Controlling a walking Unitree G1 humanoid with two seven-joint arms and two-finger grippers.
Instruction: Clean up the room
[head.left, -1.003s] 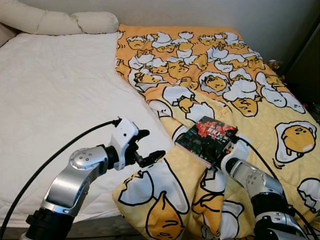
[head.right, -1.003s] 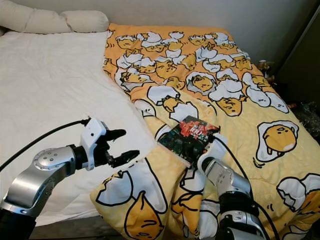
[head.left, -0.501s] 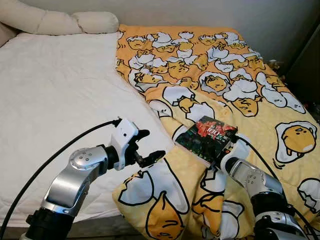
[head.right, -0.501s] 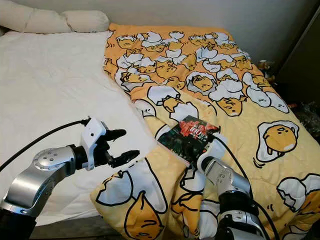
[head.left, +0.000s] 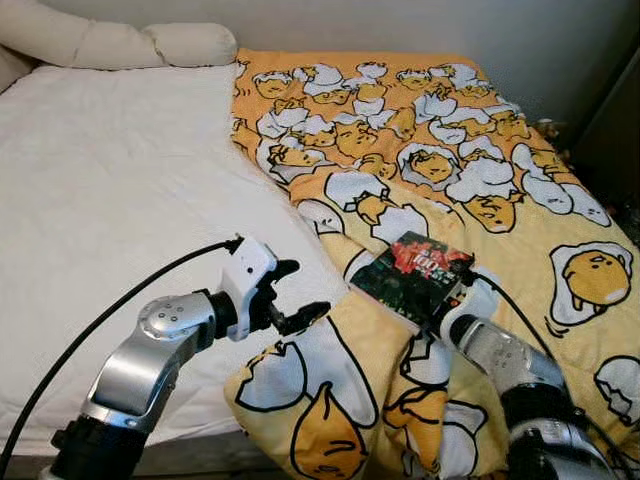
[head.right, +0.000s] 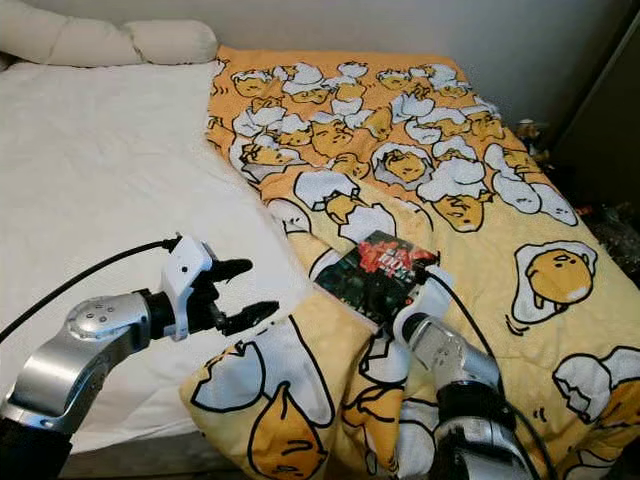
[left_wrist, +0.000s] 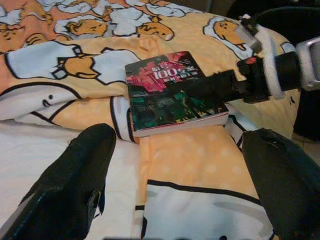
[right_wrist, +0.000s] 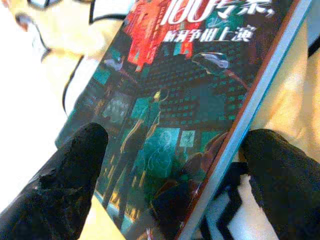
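A dark book (head.left: 412, 278) with a red and teal cover lies on the yellow egg-print blanket (head.left: 470, 170), near its folded edge. My right gripper (right_wrist: 175, 190) is open at the book's near corner. One finger (right_wrist: 70, 175) rests over the cover and the other (right_wrist: 285, 185) sits past the book's edge on the blanket. In the left wrist view that finger (left_wrist: 215, 85) reaches across the cover. My left gripper (head.left: 300, 290) is open and holds nothing, hovering over the white sheet (head.left: 120, 180) just left of the blanket's fold.
Pillows (head.left: 130, 42) lie along the head of the bed. A dark cupboard (head.left: 615, 120) stands beyond the bed's right side, with small items on the floor beside it. The bed's front edge runs under my arms.
My right arm has shifted very slightly at the book. The book and my left arm stay where they were.
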